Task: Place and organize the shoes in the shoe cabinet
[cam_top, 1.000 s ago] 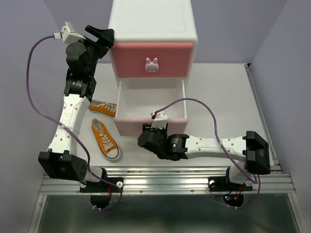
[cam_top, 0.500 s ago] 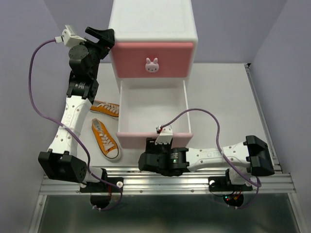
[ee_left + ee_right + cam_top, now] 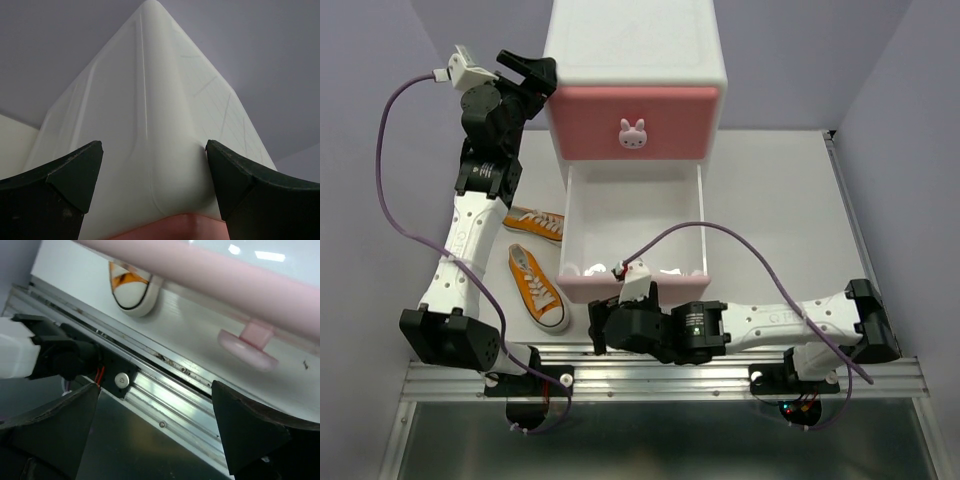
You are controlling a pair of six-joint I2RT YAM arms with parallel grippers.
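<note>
A: Status?
B: My right end effector [image 3: 155, 390] gapes empty, just near of the open lower drawer [image 3: 590, 288]. Left end effector [image 3: 154, 145] spread wide around the shoe cabinet [image 3: 635, 50] upper left corner. Orange shoes [image 3: 535, 285] on surface [image 3: 770, 200], left.

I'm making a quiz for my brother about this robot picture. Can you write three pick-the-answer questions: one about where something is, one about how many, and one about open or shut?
1. Where do the orange shoes lie?
A) inside a drawer
B) on the table, left of the shoe cabinet
C) on top of the cabinet

2. How many orange shoes can you see?
A) four
B) one
C) two

3. The lower drawer is
A) pulled open
B) pushed shut
C) lying upside down

Answers:
1 B, both shoes rest on the tabletop beside the cabinet.
2 C, the top view shows two of them.
3 A, its white inside shows below the shut upper drawer.
</note>
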